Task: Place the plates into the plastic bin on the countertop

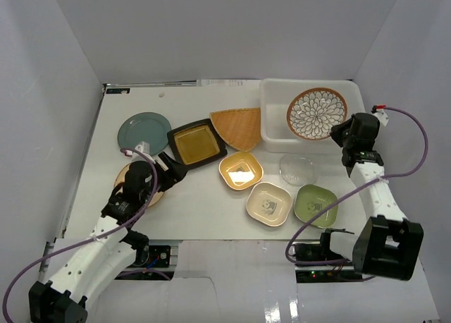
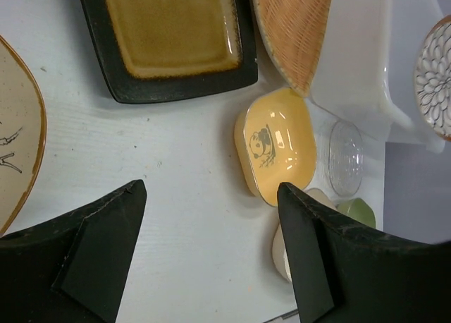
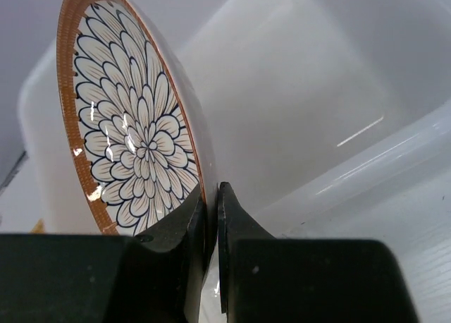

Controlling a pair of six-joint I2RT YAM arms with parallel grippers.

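Pinching the rim of the petal-patterned plate (image 1: 316, 113) (image 3: 134, 147) between the closed fingers of the right hand (image 1: 338, 132) (image 3: 213, 196). Holding that plate tilted up on edge within the outline of the plastic bin (image 1: 271, 118) (image 3: 303, 90), at the far right corner of the surface (image 1: 190, 210); not showing whether it is touching the bin's floor.

Holding the left hand (image 1: 175, 169) (image 2: 210, 187) spread wide and gripping nothing, above bare surface toward the left edge, just beside the tan oval plate (image 1: 156, 196) (image 2: 17, 125), with the arm covering much of that plate from above.

Showing the other plates lying flat outside the bin:
- Teal round plate (image 1: 143, 131) toward the far left corner.
- Black-rimmed yellow rectangle (image 1: 196, 144) (image 2: 173, 34) near the middle, with the woven fan tray (image 1: 238, 125) (image 2: 296, 27) just beside it and reaching the bin's left wall.
- Yellow square (image 1: 241, 171) (image 2: 278, 145), cream square (image 1: 268, 202) and green square (image 1: 316, 204) running in a line toward the near right corner.
- Clear glass plate (image 1: 297, 170) (image 2: 345, 157) lying between the bin and the green square.
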